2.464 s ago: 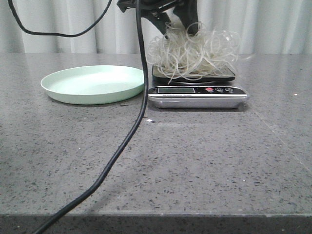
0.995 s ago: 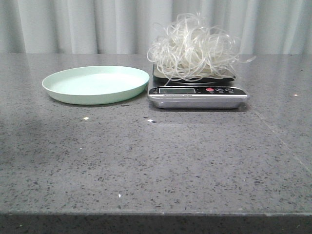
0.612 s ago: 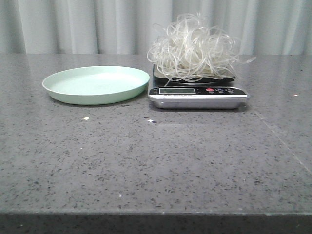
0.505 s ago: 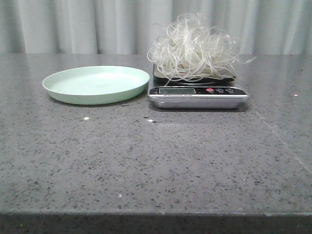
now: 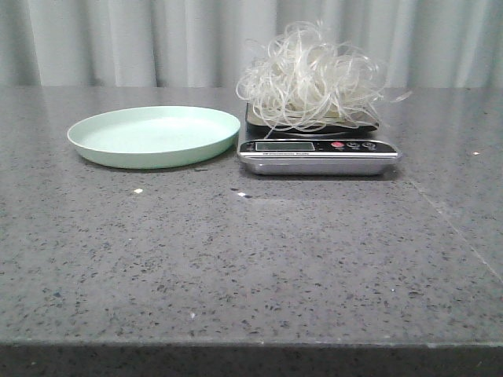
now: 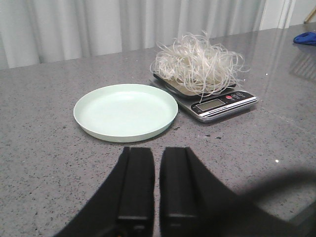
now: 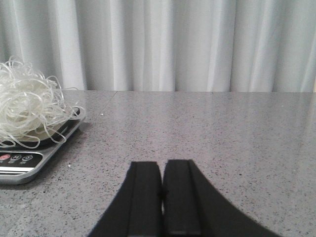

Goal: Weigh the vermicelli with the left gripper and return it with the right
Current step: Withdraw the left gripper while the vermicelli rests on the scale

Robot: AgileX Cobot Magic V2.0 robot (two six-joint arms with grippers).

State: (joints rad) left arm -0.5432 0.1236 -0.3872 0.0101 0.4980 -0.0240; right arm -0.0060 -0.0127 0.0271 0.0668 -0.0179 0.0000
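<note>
Vermicelli (image 5: 313,77) heaped on the scale (image 5: 318,152): light, springy, probably brittle, best pinched mid-tangle. Both end effectors (image 6: 155,185) (image 7: 163,195) clenched, empty.

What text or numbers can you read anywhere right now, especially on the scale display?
Nothing is legible.
Scale display: too small and blurred to read.
Line of print under the display: blurred.
Buttons: no readable marks.
Plate, noodles and table: no writing.
</note>
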